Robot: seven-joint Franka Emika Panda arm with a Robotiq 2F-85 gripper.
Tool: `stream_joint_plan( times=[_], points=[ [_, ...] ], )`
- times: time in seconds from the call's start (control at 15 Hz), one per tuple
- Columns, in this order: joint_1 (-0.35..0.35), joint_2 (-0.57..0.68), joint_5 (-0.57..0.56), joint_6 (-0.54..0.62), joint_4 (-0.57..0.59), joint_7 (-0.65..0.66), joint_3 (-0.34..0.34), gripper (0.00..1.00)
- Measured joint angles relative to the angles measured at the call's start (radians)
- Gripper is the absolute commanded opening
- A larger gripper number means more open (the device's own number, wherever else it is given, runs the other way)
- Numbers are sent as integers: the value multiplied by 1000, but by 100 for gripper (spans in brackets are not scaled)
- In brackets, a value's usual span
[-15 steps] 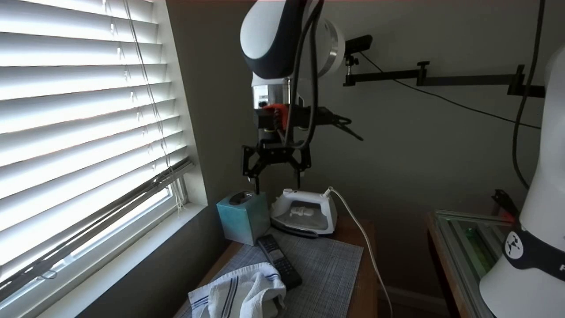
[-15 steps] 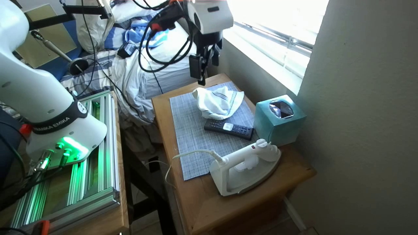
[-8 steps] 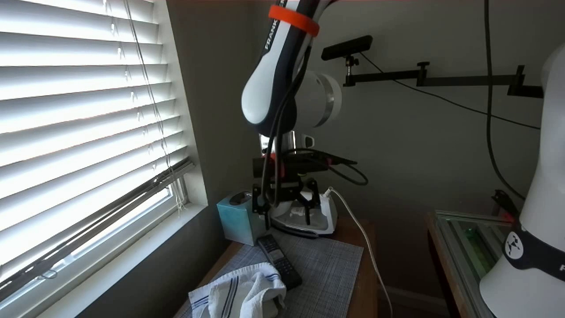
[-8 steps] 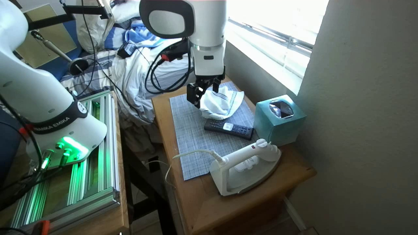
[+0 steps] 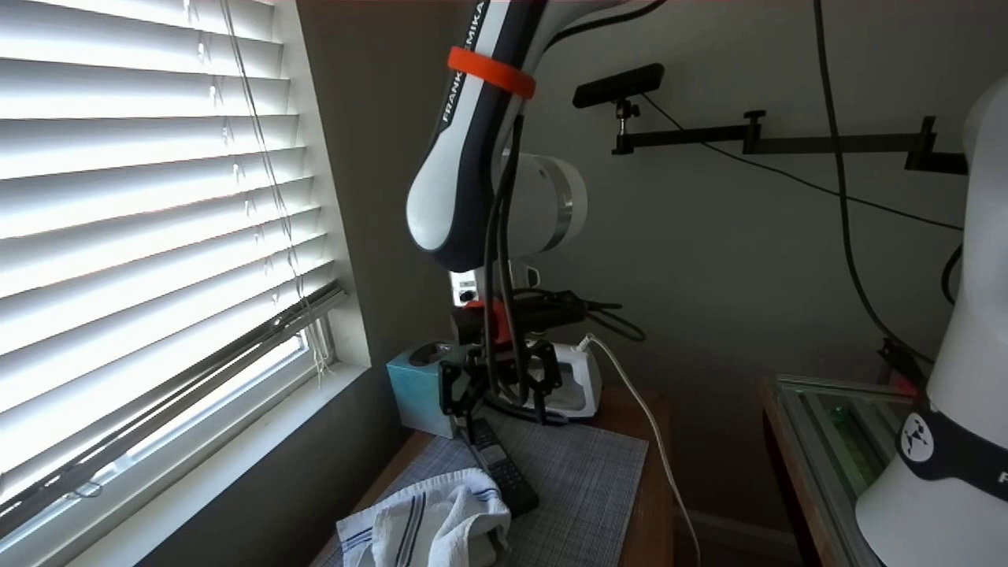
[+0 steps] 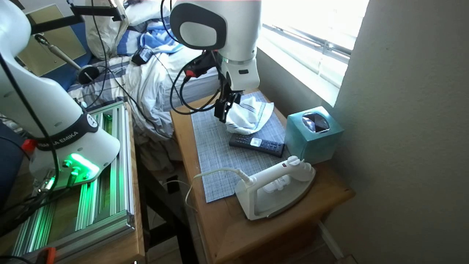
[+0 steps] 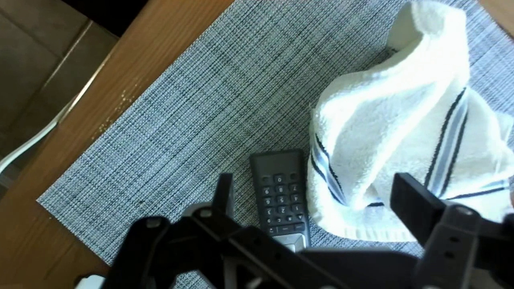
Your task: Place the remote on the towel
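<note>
Presently, the slim black plastic remote (image 7: 280, 196) lies face up on the grey-blue woven placemat (image 7: 225, 100), just beside the crumpled white cloth towel with dark blue stripes (image 7: 393, 136); whether they touch I cannot tell. My black two-finger gripper (image 7: 315, 192) has its jaws set wide apart and holds nothing. Handling: I judge the remote light, stiff and fairly sturdy, its smooth casing perhaps slightly slippery. Preferred hold: across the narrow width near mid-length, pads against the long side edges. The remote lies off-centre between the fingers, and part of the towel also falls within the span, so I should shift sideways before closing, lest cloth be pinched. The soft towel bears no load. Lettering: the keypad digits stand inverted in the wrist view, 0 at the end away from the silver button panel (image 7: 292, 241); I can read no maker's name there. In an exterior view, "FRANK" and "MIKA" flank the orange band (image 5: 491, 72) on the white-and-black arm link (image 5: 465, 150); "EMIKA" reads on the black base collar (image 6: 71, 136), the word before it partly covered.
</note>
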Motion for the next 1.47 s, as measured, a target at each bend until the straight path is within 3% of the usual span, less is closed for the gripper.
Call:
stream_joint_plan(
  times=[0.2,0.6,1.2,1.47],
  points=[
    [0,1,1,4,2,-6,-2,100],
    [-17,100,2,164,53,-40,-32,100],
    [-39,154,20,181,85,-89,-28,100],
    [-75,225,64,314,98,-106,-19,100]
  ],
)
